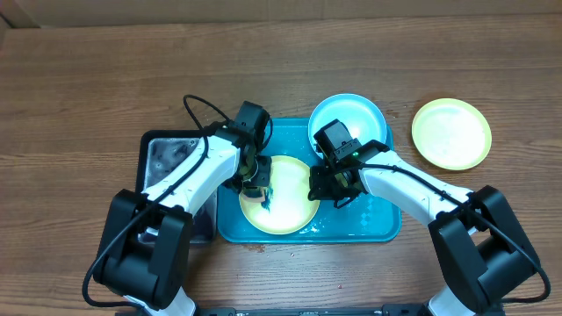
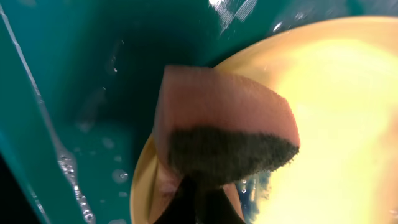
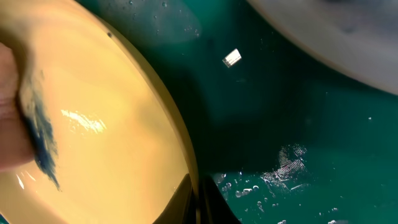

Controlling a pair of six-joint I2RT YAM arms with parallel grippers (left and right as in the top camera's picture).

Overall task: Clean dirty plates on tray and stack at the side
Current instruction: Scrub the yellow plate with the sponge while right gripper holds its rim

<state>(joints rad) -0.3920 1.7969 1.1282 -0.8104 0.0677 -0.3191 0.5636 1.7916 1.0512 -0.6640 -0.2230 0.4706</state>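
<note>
Yellow plate lies under left gripper's sponge, rim in right gripper.

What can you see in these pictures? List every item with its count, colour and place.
Table: one, brown wood, under everything.
Blue tray: one, turquoise, wet, centre of the table.
Black tray: one, black, beside the blue tray's left side.
Yellow plate: one, yellow, on the blue tray, with a blue-green smear.
Blue plate: one, light blue, at the blue tray's far right corner.
Lime plate: one, yellow-green, on the table to the right of the blue tray.
Sponge: one, pink with a dark scrubbing face, on the yellow plate.
Left arm: one, white and black, jaws shut on the sponge.
Right arm: one, white and black, jaws on the yellow plate's right rim.
</note>
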